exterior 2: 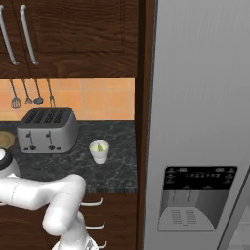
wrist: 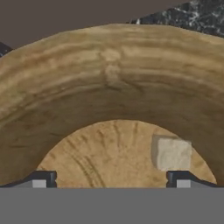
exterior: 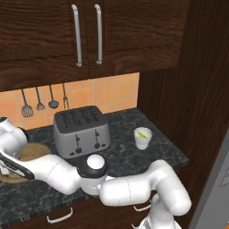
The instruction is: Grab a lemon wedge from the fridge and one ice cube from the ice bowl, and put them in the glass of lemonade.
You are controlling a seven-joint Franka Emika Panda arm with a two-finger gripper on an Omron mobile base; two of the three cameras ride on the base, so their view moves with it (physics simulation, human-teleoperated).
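My pincer (wrist: 112,181) hangs spread wide inside the wide, shallow, round tan wooden ice bowl (wrist: 109,87), whose ringed grain wall curves up ahead of me. The tiny pale whitish ice cube (wrist: 171,153) lies on the bowl floor just above my right-hand tip, with open floor beside it. The bowl (exterior: 31,152) sits at the left edge of the dark speckled stone surface (exterior: 134,154), beside the boxy grey metal toaster (exterior: 82,131); the small whitish tapered glass of lemonade (exterior: 142,137) stands well apart to the right.
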